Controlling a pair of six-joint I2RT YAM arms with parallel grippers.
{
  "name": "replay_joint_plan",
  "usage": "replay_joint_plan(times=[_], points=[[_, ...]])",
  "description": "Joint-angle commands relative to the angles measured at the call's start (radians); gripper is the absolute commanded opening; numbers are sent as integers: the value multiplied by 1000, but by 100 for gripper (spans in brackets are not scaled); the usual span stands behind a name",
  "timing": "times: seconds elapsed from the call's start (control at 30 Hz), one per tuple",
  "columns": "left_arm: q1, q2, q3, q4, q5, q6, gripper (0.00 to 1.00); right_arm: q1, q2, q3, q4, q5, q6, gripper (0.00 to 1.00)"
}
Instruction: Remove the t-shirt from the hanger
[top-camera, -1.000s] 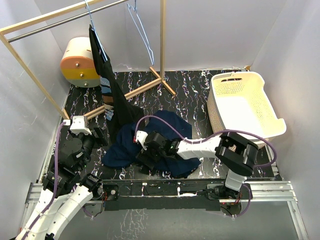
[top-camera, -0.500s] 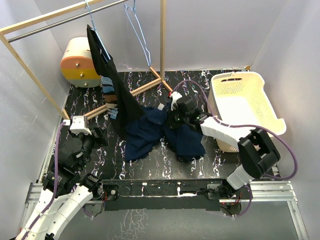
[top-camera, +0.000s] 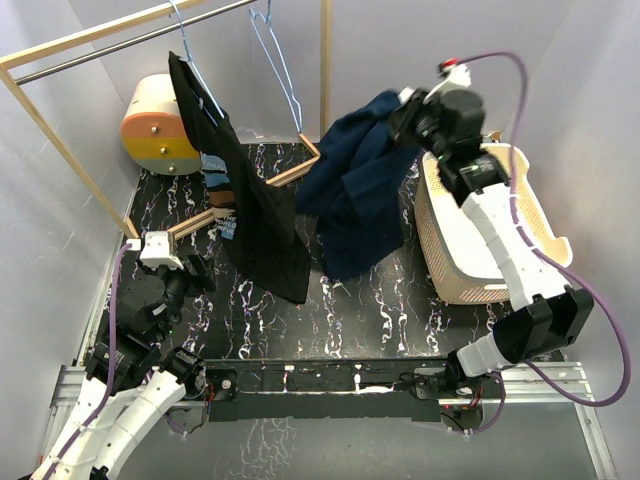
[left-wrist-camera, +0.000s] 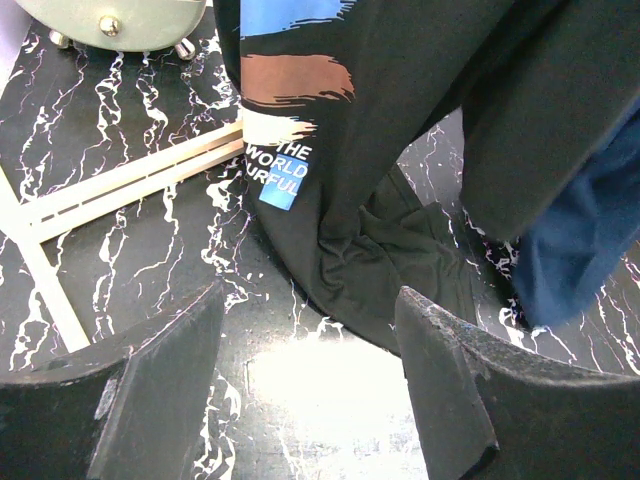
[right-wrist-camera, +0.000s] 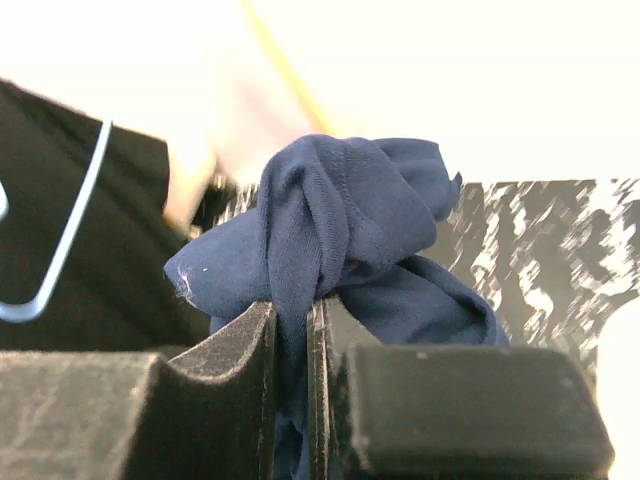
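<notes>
My right gripper (top-camera: 408, 108) is raised high beside the basket and shut on a bunched fold of a navy t-shirt (top-camera: 355, 190), which dangles free of any hanger. In the right wrist view the navy t-shirt (right-wrist-camera: 340, 220) is pinched between the fingers of the right gripper (right-wrist-camera: 292, 330). A black printed t-shirt (top-camera: 245, 200) hangs from a wire hanger (top-camera: 185, 40) on the rail, its hem reaching the table. An empty wire hanger (top-camera: 280, 60) hangs next to it. My left gripper (left-wrist-camera: 310, 295) is open, well above the table in front of the black t-shirt (left-wrist-camera: 400, 150).
A white laundry basket (top-camera: 440, 240) stands at the right, just under my right arm. The wooden rack's post (top-camera: 325, 70) and base bars (top-camera: 270, 185) cross the back of the table. A cream and orange drum (top-camera: 160, 125) lies at the back left.
My right gripper shut on the navy t-shirt on the table and lifted it up and to the right, toward the basket. The left arm has not moved.
</notes>
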Motion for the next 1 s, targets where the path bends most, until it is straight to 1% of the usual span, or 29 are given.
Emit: replay_joint_plan(times=[0.0, 0.13, 0.3, 0.4, 0.47, 0.53, 0.7, 0.8, 0.87, 0.97], points=[[0, 8, 7, -2, -13, 0, 67, -104, -5, 231, 2, 51, 33, 8], [0, 8, 8, 0, -9, 0, 68, -171, 32, 444, -45, 108, 39, 8], [0, 6, 7, 0, -9, 0, 68, -189, 41, 653, -41, 290, -5, 8], [1, 6, 6, 0, -7, 0, 67, -191, 54, 765, -30, 403, -69, 8], [1, 5, 7, 0, -6, 0, 68, -191, 56, 805, -30, 486, -120, 8], [1, 3, 6, 1, -6, 0, 68, -191, 37, 772, -28, 549, -164, 8], [0, 5, 6, 5, 4, 2, 68, -196, -67, 516, 52, 693, -240, 8], [0, 5, 3, 7, 10, 3, 68, -225, -86, 429, 66, 761, -264, 8], [1, 7, 2, 10, 14, 3, 68, -266, -97, 396, 55, 768, -244, 8], [1, 10, 1, 13, 19, 4, 68, -348, -104, 392, 17, 712, -205, 8]])
